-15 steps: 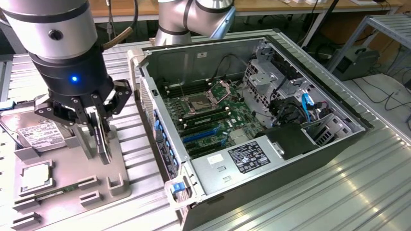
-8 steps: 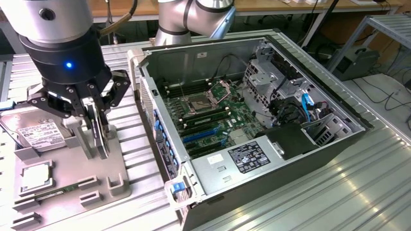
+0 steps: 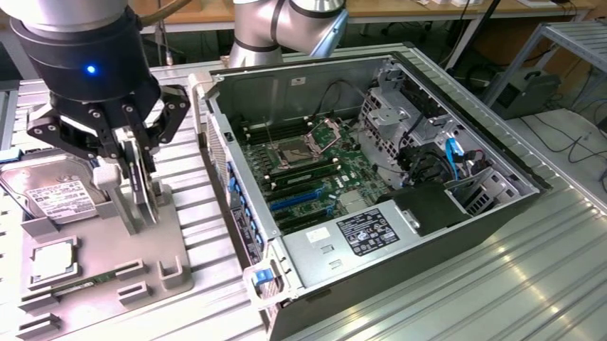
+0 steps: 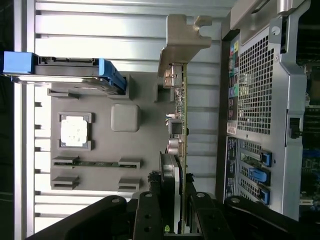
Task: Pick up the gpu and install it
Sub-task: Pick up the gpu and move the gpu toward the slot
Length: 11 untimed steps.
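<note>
Claw (image 3: 138, 209) clamps gpu (image 4: 181, 100) between hard drive (image 3: 57, 192) and case (image 3: 256, 92).

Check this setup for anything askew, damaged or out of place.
Nothing stands out. The gpu hangs on edge above the gray holder with the fingers closed on it; the hard drive and CPU chip sit square in their recesses, and the open computer case looks intact.

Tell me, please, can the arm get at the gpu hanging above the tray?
Yes, it seems so: the gripper sits on the gpu, jaws shut on its top edge. The hard drive lies aside on the tray, out of the way.
</note>
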Available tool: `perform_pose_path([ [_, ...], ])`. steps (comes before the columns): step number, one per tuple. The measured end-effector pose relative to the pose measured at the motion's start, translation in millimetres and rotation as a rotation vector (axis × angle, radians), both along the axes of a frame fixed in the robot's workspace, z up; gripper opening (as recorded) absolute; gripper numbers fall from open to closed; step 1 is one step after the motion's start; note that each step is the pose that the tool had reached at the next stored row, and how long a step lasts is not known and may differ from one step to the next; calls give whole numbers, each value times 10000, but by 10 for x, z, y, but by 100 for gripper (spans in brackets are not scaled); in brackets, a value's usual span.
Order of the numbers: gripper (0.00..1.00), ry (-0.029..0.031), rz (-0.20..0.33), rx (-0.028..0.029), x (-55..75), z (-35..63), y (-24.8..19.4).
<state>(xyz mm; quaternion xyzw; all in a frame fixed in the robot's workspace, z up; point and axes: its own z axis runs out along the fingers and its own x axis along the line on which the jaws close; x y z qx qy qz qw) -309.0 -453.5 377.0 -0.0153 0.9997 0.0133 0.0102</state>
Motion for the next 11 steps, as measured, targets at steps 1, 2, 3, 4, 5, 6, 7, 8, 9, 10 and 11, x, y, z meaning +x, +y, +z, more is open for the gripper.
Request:
perform_pose_path([
  [1, 28, 1, 0, 1, 0, 24, 0],
  [2, 28, 1, 0, 3, 0, 55, 0],
  [3, 28, 0, 0, 5, 0, 77, 0],
  [4, 28, 0, 0, 8, 0, 102, 0],
  [5, 28, 0, 0, 9, 0, 127, 0],
  [6, 28, 1, 0, 9, 0, 173, 0],
  [7, 28, 0, 0, 10, 0, 195, 0],
  [8, 28, 1, 0, 10, 0, 215, 0],
  [9, 28, 1, 0, 10, 0, 228, 0],
  [10, 28, -1, 1, -6, 1, 230, -1],
  [11, 28, 0, 1, -41, 1, 235, -1],
])
